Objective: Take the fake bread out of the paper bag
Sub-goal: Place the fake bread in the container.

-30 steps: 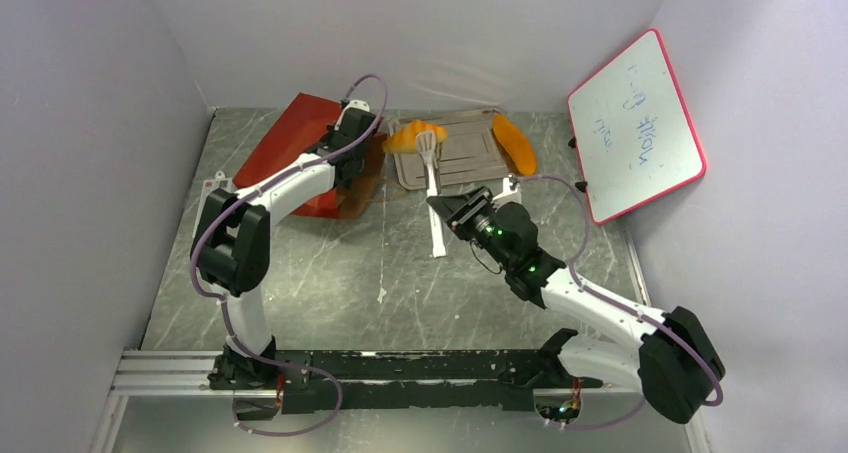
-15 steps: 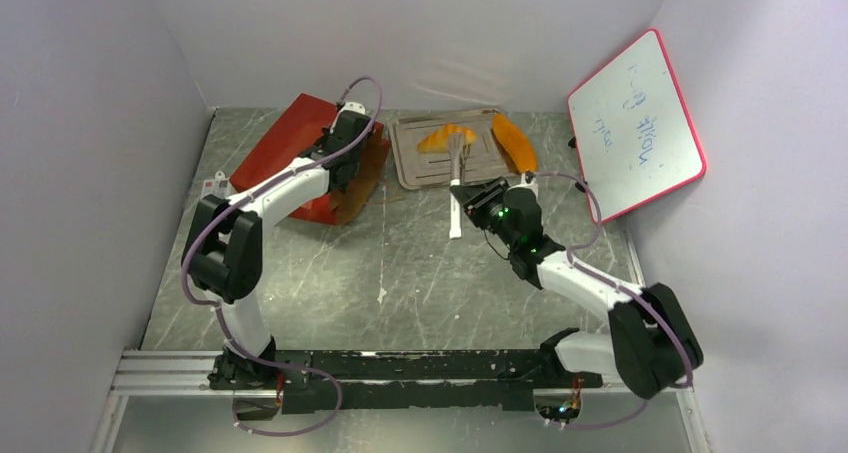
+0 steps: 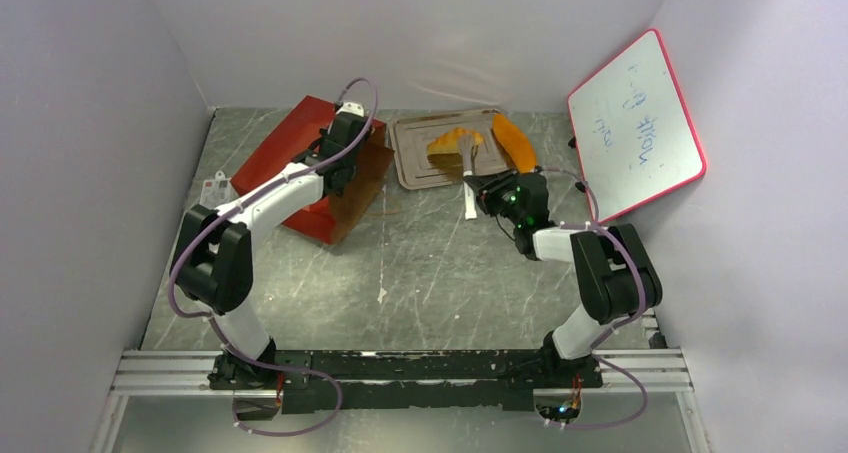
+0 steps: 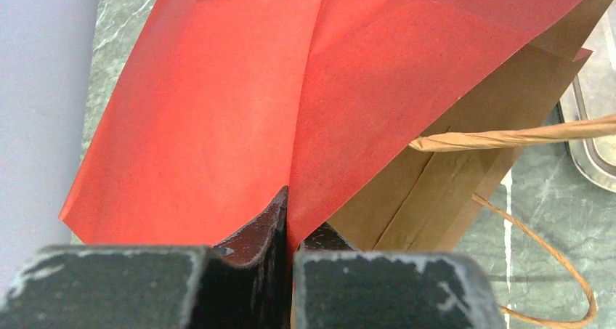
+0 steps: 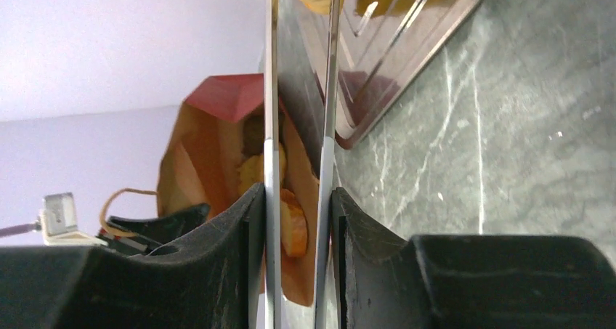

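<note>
The red paper bag (image 3: pixel 296 151) lies tilted on its side at the back left, its brown mouth facing the tray. My left gripper (image 3: pixel 343 165) is shut on the bag's red edge (image 4: pixel 240 89), and a cord handle (image 4: pixel 508 136) hangs loose. My right gripper (image 3: pixel 492 189) is shut on a pair of metal tongs (image 5: pixel 272 126). The tong tips hold an orange piece of fake bread (image 3: pixel 452 140) over the silver tray (image 3: pixel 418 163). An orange crescent (image 3: pixel 513 141) lies on the tray's right side. More bread (image 5: pixel 292 224) shows inside the bag's mouth (image 5: pixel 211 140).
A pink-framed whiteboard (image 3: pixel 635 123) leans against the right wall, close to the tray and my right arm. A small white object (image 3: pixel 215 186) lies by the left wall beside the bag. Grey walls close in the marble tabletop (image 3: pixel 400 273) on three sides.
My right arm has carried the tongs and the orange bread rightward from the bag's mouth to over the tray. My left gripper, still shut on the bag, has shifted it slightly.
</note>
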You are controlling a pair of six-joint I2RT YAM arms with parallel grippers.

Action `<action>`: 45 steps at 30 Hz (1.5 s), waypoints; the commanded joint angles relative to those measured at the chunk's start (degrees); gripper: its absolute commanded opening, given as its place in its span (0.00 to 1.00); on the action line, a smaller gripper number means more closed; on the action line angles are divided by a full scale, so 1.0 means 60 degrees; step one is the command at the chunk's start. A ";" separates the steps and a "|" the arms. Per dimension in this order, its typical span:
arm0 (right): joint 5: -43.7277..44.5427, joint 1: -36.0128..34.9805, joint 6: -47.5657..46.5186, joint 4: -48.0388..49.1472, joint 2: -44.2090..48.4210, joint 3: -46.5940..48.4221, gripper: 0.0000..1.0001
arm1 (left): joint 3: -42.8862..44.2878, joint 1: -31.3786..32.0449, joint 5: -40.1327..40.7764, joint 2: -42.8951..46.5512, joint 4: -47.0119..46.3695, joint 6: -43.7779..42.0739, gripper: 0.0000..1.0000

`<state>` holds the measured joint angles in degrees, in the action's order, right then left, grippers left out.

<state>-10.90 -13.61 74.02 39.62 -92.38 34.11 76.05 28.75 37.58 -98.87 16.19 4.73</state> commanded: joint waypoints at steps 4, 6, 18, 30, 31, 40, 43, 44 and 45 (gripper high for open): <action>-0.0876 0.0629 0.0463 0.2021 -0.0640 0.0557 0.00 | -0.0255 0.0302 -0.0145 0.0455 -0.0118 -0.0004 0.07; -0.1049 0.0743 0.0541 0.2192 -0.0904 0.0675 0.00 | -0.0295 0.0333 -0.0113 0.0514 -0.0134 -0.0012 0.07; -0.1520 0.1287 0.0625 0.2920 -0.2634 0.1527 0.00 | -0.0459 0.0432 -0.0079 0.0829 -0.0151 -0.0084 0.07; -0.1817 0.1625 0.0376 0.2951 -0.3830 0.2146 0.12 | -0.0499 0.0598 -0.0077 0.0771 -0.0178 -0.0076 0.07; -0.1835 0.1634 0.0321 0.2899 -0.3836 0.2183 0.15 | -0.0509 0.0602 -0.0067 0.0786 -0.0178 -0.0073 0.07; -0.1998 0.1667 0.0223 0.2580 -0.4048 0.2159 0.38 | -0.0549 0.0628 -0.0078 0.0862 -0.0163 -0.0082 0.07; -0.2140 0.1718 0.0517 0.2800 -0.4078 0.2008 0.42 | -0.0518 0.0628 -0.0073 0.0873 -0.0181 -0.0100 0.07; -0.2183 0.1725 0.0594 0.2842 -0.4072 0.1969 0.44 | -0.0504 0.0631 -0.0068 0.0868 -0.0184 -0.0113 0.07; -0.2203 0.1738 0.0610 0.2862 -0.4053 0.1939 0.45 | -0.0490 0.0641 -0.0080 0.0851 -0.0188 -0.0122 0.07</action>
<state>-22.85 -4.05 76.34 54.19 -116.46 46.52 73.08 31.99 37.56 -95.53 16.16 4.19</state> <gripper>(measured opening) 0.434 0.076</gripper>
